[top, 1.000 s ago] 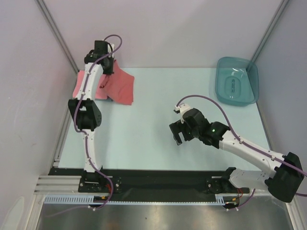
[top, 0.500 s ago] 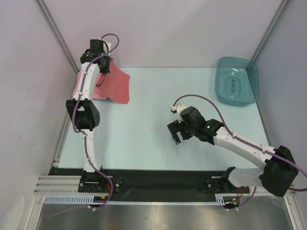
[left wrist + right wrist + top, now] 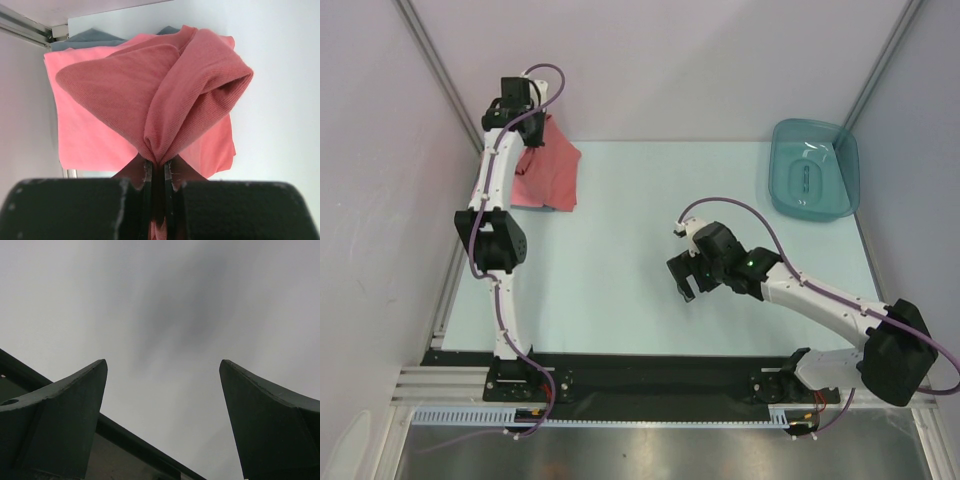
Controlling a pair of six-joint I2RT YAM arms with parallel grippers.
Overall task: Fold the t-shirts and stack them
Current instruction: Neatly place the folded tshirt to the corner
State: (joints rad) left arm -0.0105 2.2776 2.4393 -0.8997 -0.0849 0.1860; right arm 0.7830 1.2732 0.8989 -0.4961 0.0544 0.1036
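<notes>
Left gripper (image 3: 159,167) is pinching the brick-red t-shirt (image 3: 190,95) tight between its fingers, holding it bunched at the upper left of the top view, over the flat pink t-shirt (image 3: 85,135) lying on the grey-blue t-shirt (image 3: 87,36). Right gripper (image 3: 682,280) is hovering mid-frame over the table (image 3: 620,200), fingers spread apart, gripping nothing. Teal tub (image 3: 815,168) is sitting upper right.

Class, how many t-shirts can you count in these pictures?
3: red shirt pinched in the left gripper, pink shirt flat below it, grey shirt peeking from under the pink. Others may hide beneath.
</notes>
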